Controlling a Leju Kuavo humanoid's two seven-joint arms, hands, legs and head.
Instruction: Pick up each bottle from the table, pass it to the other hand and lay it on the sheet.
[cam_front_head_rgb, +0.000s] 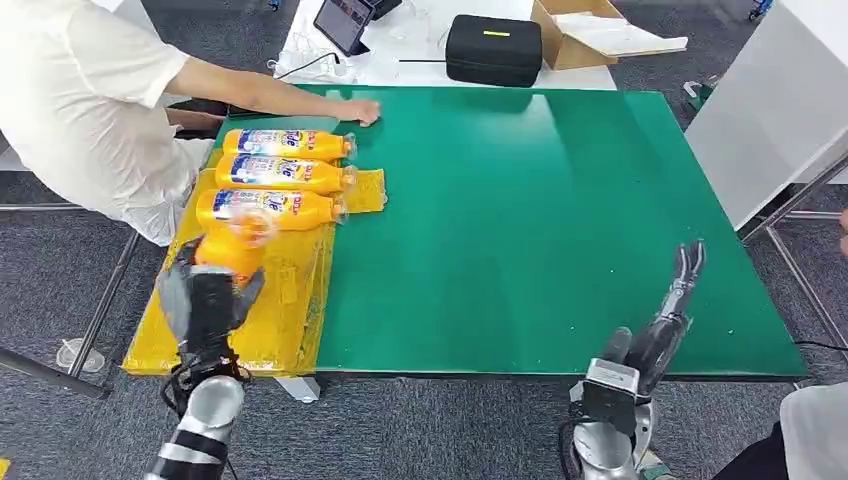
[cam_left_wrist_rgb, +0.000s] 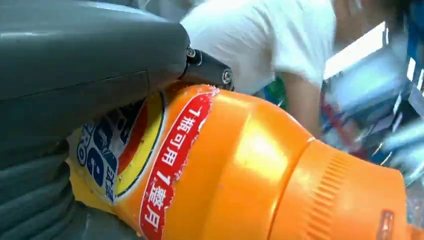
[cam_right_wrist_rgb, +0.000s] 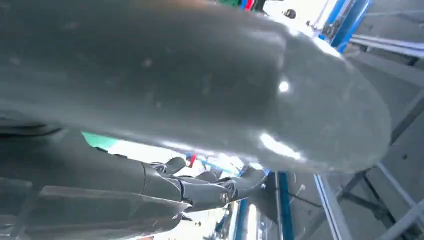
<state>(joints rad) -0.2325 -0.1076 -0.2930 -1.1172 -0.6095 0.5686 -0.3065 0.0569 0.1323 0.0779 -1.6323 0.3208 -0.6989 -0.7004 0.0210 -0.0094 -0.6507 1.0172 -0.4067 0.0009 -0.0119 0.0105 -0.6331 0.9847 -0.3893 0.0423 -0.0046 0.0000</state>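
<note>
Bottle (cam_front_head_rgb: 235, 250) gripped in left hand (cam_front_head_rgb: 205, 295) over yellow sheet (cam_front_head_rgb: 290, 320), right hand (cam_front_head_rgb: 665, 320) empty.

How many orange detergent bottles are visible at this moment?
4. Three orange plastic bottles lie side by side on the yellow sheet: far, middle and near. The fourth bottle is gripped by the left hand above the sheet.

person (cam_front_head_rgb: 90, 100) leaning over table's far left; black case (cam_front_head_rgb: 493, 48), tablet (cam_front_head_rgb: 343, 20), cardboard box (cam_front_head_rgb: 585, 30) behind
</note>
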